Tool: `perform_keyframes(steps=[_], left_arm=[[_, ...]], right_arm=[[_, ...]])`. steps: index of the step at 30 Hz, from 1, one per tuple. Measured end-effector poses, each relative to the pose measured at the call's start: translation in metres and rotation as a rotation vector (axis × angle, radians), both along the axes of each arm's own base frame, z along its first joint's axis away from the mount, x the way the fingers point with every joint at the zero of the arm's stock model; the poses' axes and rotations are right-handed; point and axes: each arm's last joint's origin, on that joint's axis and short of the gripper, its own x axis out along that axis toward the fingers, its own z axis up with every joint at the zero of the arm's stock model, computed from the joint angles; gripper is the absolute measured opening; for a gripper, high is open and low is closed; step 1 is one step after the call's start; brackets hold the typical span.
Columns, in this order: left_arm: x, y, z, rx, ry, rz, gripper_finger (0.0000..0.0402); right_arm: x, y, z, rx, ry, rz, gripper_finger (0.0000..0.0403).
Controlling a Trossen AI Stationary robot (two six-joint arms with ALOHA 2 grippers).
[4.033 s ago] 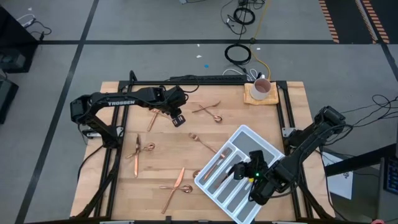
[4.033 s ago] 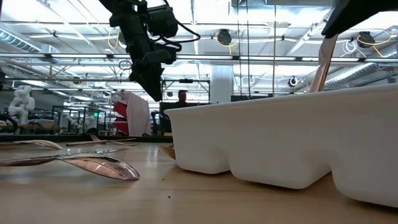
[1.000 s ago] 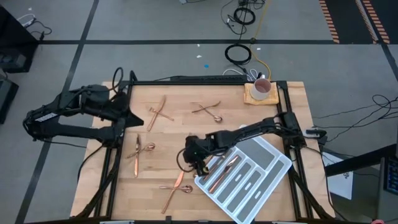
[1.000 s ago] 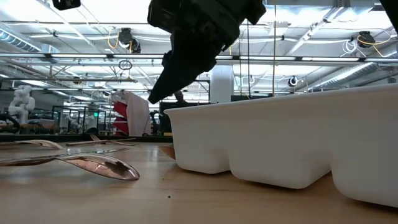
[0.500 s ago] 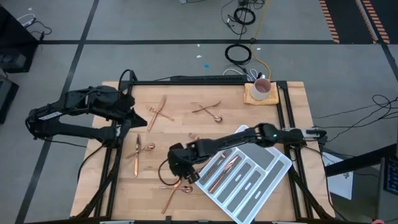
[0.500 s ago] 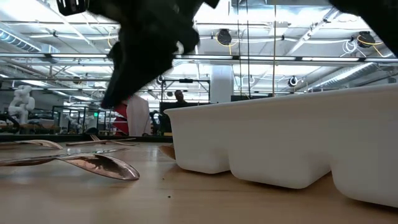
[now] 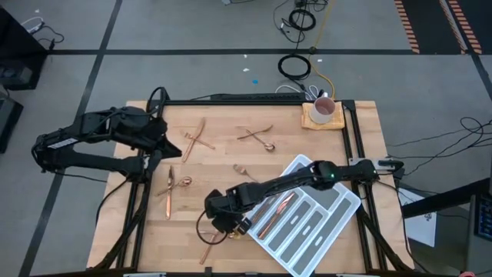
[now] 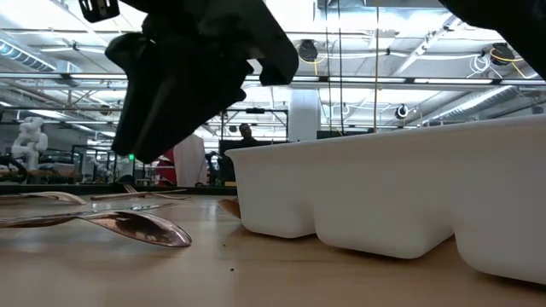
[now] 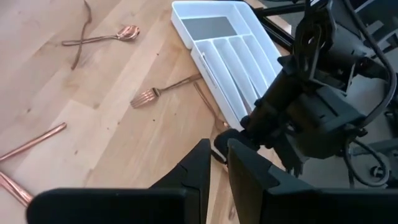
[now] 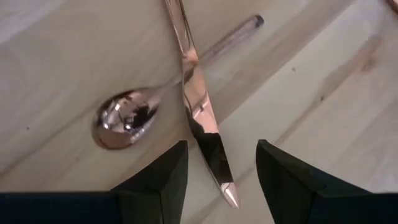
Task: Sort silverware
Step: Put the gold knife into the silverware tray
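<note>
Reaching farther out from the white tray [image 7: 332, 201], the right end effector [image 7: 223, 221] has swung past the tray's corner within the last few seconds and now hangs low over a crossed knife [image 10: 200, 118] and spoon [image 10: 124, 122] near the worktop's [image 7: 215, 161] front edge, its fingers spread and holding nothing, with the knife blade lying between them. To do this pick well, I judge it should come straight down astride the knife alone, near where the blade sits clear of the spoon's handle, so closing does not drag both pieces. More silverware lies scattered: a fork [image 9: 163, 91], a second crossed pair [image 7: 194, 138], and pieces already in the tray. The left end effector [image 9: 214, 165] waits at the worktop's left side, fingers nearly together and empty. From above, the right arm hides the target pair; the low view shows only a dark bulk.
</note>
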Motion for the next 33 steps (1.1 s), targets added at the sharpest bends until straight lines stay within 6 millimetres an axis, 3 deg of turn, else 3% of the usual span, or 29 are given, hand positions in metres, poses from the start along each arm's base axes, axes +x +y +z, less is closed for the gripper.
perform_keyframes(steps=[9,22,29,33], left_arm=[[0.000,0.000,0.000,0.007,0.002,-0.004,0.0059],[0.000,0.000,0.000,0.032,-0.001,-0.015,0.0059],[0.000,0.000,0.000,0.035,0.000,-0.011,0.0059],[0.000,0.000,0.000,0.039,-0.001,-0.014,0.0059]], right_arm=[[0.007,0.001,-0.026,-0.010,0.006,0.043,0.0176],[0.011,0.001,-0.035,-0.023,-0.008,0.072,0.0176],[0.013,-0.003,-0.053,-0.020,0.028,0.069,0.0175],[0.012,-0.004,-0.055,-0.059,0.043,0.053,0.0145]])
